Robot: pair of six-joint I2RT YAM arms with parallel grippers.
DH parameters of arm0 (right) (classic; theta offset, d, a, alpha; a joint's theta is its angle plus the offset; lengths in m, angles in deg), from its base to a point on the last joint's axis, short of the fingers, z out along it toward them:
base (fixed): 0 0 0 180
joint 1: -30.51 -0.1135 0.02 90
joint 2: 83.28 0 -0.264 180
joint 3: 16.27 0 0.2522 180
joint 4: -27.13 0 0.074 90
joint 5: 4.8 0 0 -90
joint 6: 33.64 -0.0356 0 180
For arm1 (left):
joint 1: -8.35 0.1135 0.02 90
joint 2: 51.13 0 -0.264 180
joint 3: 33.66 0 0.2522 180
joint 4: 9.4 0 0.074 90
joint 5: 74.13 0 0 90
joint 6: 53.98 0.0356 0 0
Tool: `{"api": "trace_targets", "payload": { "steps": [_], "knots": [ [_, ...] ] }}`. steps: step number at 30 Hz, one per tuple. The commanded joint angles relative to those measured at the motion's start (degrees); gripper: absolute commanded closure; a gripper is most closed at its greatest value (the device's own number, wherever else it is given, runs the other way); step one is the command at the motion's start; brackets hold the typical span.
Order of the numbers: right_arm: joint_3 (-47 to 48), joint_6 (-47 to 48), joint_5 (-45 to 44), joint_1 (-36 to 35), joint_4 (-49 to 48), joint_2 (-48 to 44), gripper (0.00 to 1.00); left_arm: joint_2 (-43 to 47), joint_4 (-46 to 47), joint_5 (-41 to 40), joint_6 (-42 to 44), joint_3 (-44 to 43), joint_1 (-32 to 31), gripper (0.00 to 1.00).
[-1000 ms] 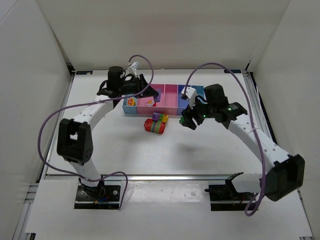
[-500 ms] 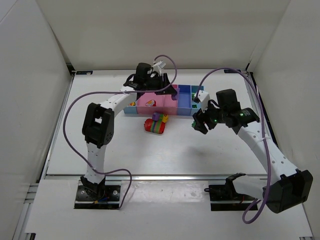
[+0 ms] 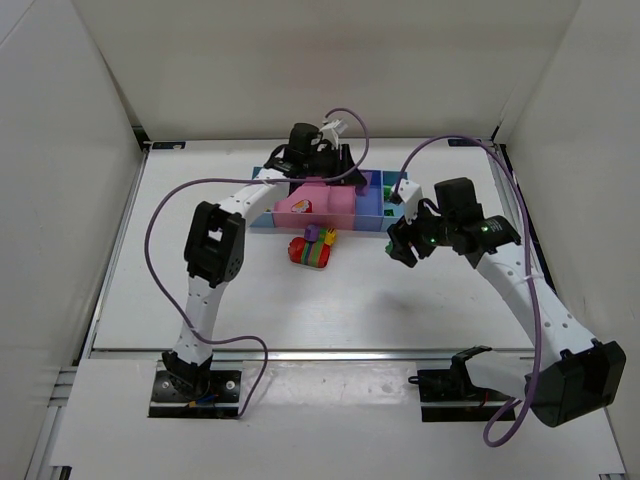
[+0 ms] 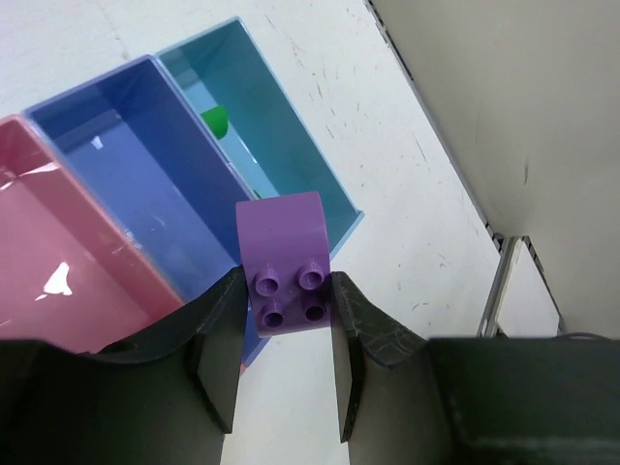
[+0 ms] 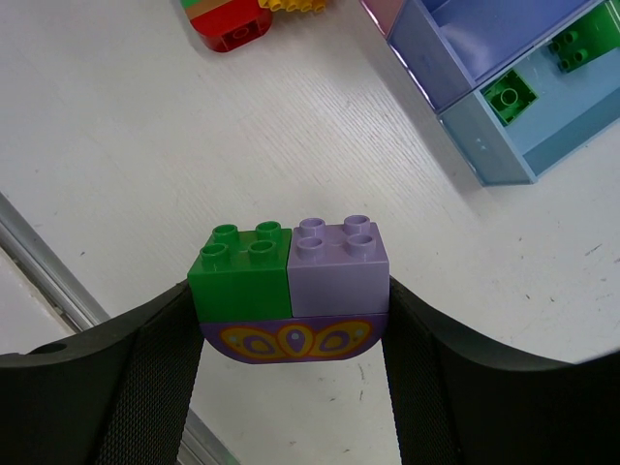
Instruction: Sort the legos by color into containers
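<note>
Legos (image 3: 312, 250), glossy and studded, heap on scuffed white worktop (image 3: 330, 300); left claw (image 4: 288, 291) pinches purple brick (image 4: 283, 247), right claw (image 5: 291, 302) green-lilac chunk (image 5: 291, 266)

L arm (image 3: 255, 195) spans over bins (image 3: 365, 216); brick pile (image 3: 312, 250) just in front; near table (image 3: 300, 310) open.

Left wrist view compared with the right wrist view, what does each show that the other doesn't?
Only left wrist: a purple brick clamped in the left gripper. Only right wrist: a green-and-lilac chunk in the right gripper, plus red and yellow bricks on the table. Both: the dark blue bin and the light blue end bin holding green bricks.
</note>
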State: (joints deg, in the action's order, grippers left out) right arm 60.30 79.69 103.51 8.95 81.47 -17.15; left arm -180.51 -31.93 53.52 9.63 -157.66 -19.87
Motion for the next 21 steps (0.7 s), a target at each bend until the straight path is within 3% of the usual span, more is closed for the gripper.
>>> {"api": "trace_targets", "payload": {
  "steps": [1, 14, 18, 21],
  "knots": [
    [-0.1, -0.7, 0.2, 0.6, -0.1, -1.9, 1.00, -1.1, 0.4, -0.2, 0.1, -3.2, -1.7, 0.75],
    [-0.7, 0.0, 0.1, 1.4, 1.0, -3.0, 1.00, -6.3, 0.3, -3.1, 0.0, -7.3, -2.3, 0.73],
    [-0.5, 0.1, 0.4, 2.0, 1.0, -2.6, 1.00, -6.9, 0.3, -4.0, 0.0, -7.4, -2.4, 0.63],
    [-0.3, 0.4, 0.7, 2.1, 0.9, -2.3, 1.00, -7.0, 0.1, -4.3, 0.5, -7.7, -2.3, 0.63]
  ]
}}
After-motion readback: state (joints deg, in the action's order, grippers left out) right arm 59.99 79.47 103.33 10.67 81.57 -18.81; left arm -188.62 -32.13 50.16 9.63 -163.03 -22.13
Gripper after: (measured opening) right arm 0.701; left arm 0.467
